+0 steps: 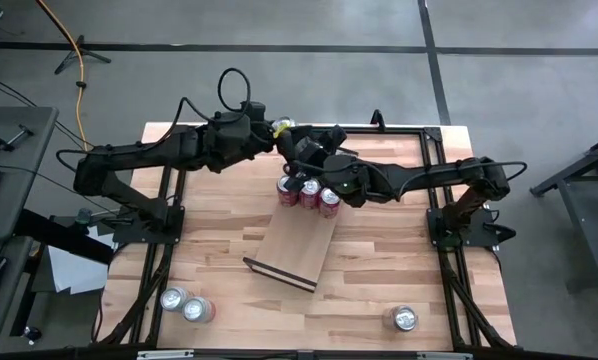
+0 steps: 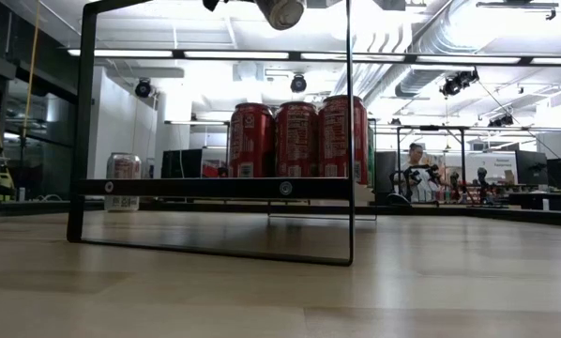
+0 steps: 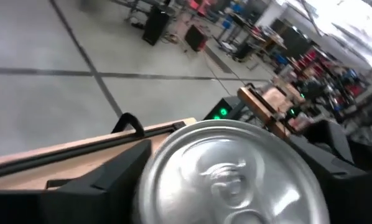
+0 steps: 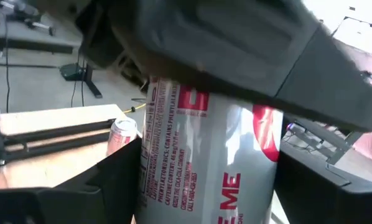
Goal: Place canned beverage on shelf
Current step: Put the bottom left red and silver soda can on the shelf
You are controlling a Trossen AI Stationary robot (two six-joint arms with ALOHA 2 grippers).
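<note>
Right wrist view shows a silver-and-red can (image 4: 204, 162) on its side between the right gripper (image 4: 204, 186) fingers, with the left gripper (image 3: 229, 180) apparently clasping its lid end, above the far end of the shelf (image 1: 294, 250), beyond three red cans (image 1: 307, 193).

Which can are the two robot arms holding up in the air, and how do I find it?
Find the shelf, the pale board in the middle of the table, with three red cans at its far end. Just beyond them the left gripper and right gripper meet. The can between them is white and red, lifted, not standing.
</note>
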